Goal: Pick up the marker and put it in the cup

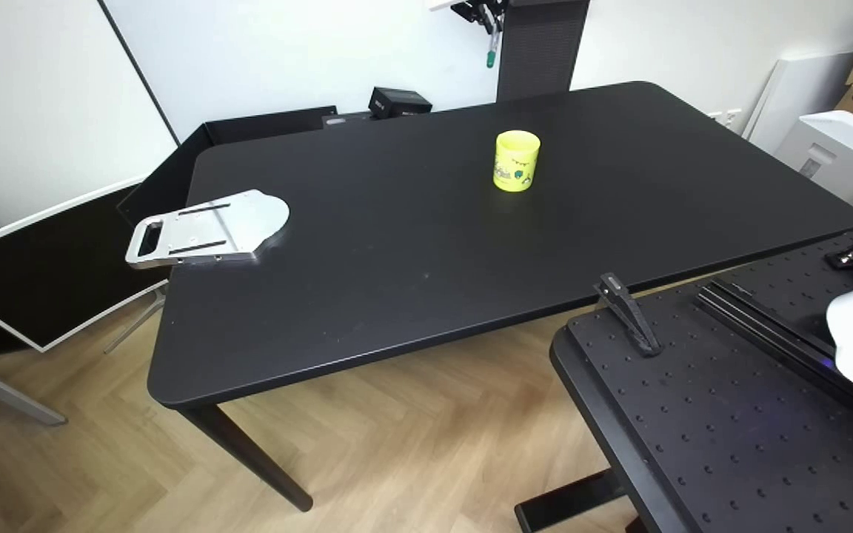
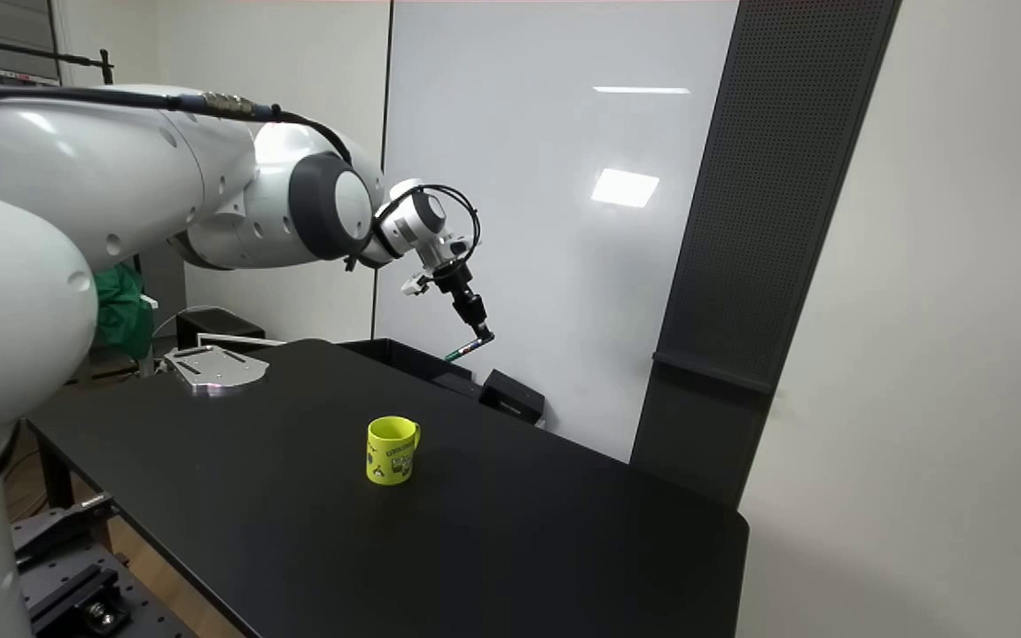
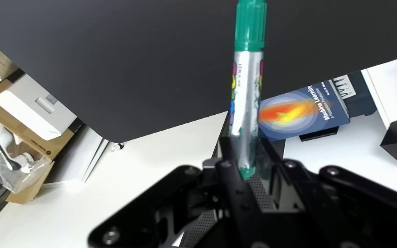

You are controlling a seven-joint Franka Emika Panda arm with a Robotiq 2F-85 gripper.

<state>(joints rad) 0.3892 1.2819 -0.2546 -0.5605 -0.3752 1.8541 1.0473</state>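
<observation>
Slim green-capped white marker held aloft in black two-fingered gripper, well apart from bright yellow cylindrical cup

Nearest in the wrist view, the gripper stands pinched to the marker's own width, its dark fingers on either side of the barrel's lower end. The green cap points to twelve o'clock; a green end shows between the fingers at six. Beyond spreads a flat, matte black tabletop. Past its edge come a blue-covered book with an orange-and-yellow picture, between three and four o'clock from the marker, and a brown cardboard box near nine.

In an exterior view, the jointed white robot arm is closest, entering from nine o'clock. Farther in, the cup stands upright on the tabletop, its handle at two o'clock, small figures printed on its side. At about ten o'clock from it lies a flat white-and-grey handled plate. At one o'clock from the cup, the gripper holds the marker tilted in the air, green end lowest, toward eight o'clock. Behind stand a glossy white board and, at two o'clock from the cup, an upright dark perforated panel.
</observation>
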